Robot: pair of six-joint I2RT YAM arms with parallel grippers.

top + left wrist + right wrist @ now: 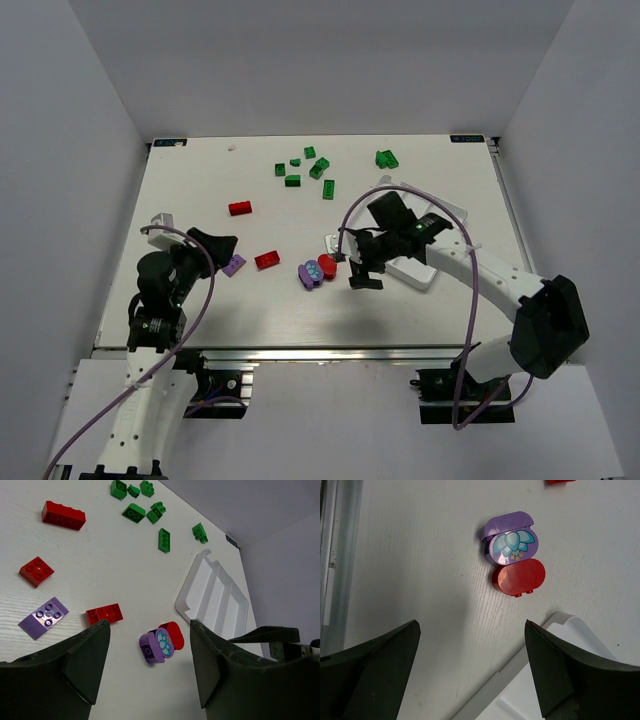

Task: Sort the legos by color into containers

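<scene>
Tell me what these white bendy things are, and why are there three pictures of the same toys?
The white bendy things are two robot arms bolted to the near edge of a table. Each ends in a two-finger claw called a gripper.

One picture comes from a camera up high, looking down on everything. The other two come from small cameras on the arms' wrists, so the dark shapes at the bottom are each arm's own fingers.

On the table lie toy bricks: green ones at the far side, some red bricks, a flat purple brick, and a rounded purple brick with a flower picture touching a rounded red one. There is also a white tray with three long empty compartments.

The left gripper and right gripper are both open and hold nothing.
</scene>
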